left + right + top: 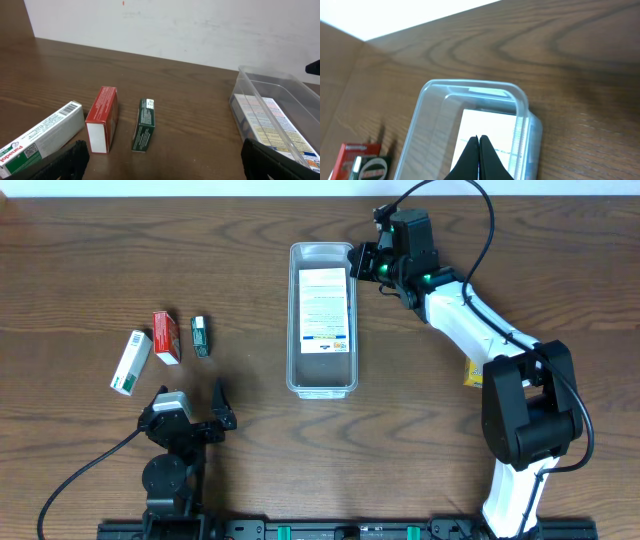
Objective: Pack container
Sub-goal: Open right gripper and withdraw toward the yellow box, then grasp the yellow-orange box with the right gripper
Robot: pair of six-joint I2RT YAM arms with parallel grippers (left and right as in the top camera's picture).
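Note:
The clear container (321, 380) lies lengthwise at the table's middle. A large white printed box (324, 308) lies flat inside it. My right gripper (362, 265) is shut and empty, just above the container's far right corner. In the right wrist view its closed tips (479, 138) hang over the white box (492, 129) inside the container (470, 86). My left gripper (196, 412) is open and empty near the front left. In the left wrist view its jaws (167, 160) face a red box (102, 117), a dark green box (145, 124) and a white-green box (42, 134).
The three small boxes lie left of the container: white-green (131, 362), red (166, 337), dark green (200, 336). A yellow item (472, 372) lies partly hidden behind the right arm. The container (295, 92) also shows at the right of the left wrist view.

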